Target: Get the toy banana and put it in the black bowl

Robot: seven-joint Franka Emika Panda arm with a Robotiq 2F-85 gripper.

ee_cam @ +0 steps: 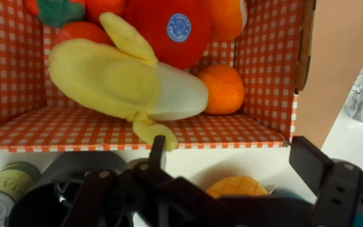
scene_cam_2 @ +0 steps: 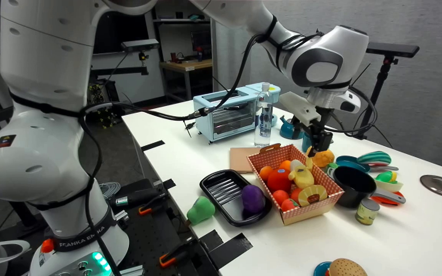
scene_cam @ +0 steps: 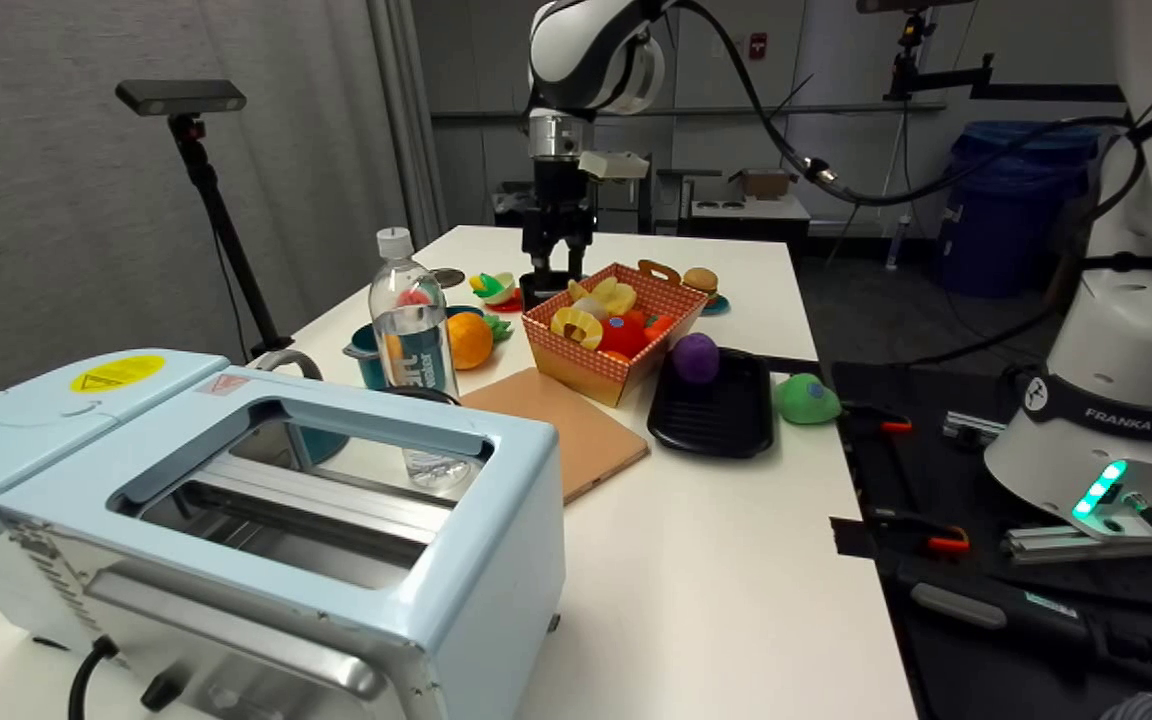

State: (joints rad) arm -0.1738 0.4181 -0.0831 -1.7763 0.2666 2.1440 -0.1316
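The toy banana (ee_cam: 102, 75), yellow with a white tip and peel flaps, lies among toy fruit in the red-checked basket (ee_cam: 263, 56). It shows in both exterior views (scene_cam: 614, 297) (scene_cam_2: 303, 177). My gripper (ee_cam: 227, 149) is open and empty above the basket's edge, beside the banana; one finger overlaps a peel flap in the wrist view, and I cannot tell if they touch. The gripper (scene_cam_2: 315, 149) points down. A low black dish (scene_cam_2: 221, 191) with a wide rim holds a purple toy. A deep black pot (scene_cam_2: 353, 188) stands across the basket. I cannot tell which is the black bowl.
A pineapple toy (ee_cam: 238, 186) lies under the gripper, and a can (scene_cam_2: 367, 211) stands beside the pot. A tall water bottle (scene_cam_2: 263, 119), a tan board (scene_cam: 546, 420) and a blue toaster oven (scene_cam: 476, 420) stand beyond the basket. A green pear (scene_cam_2: 200, 210) lies near the dish.
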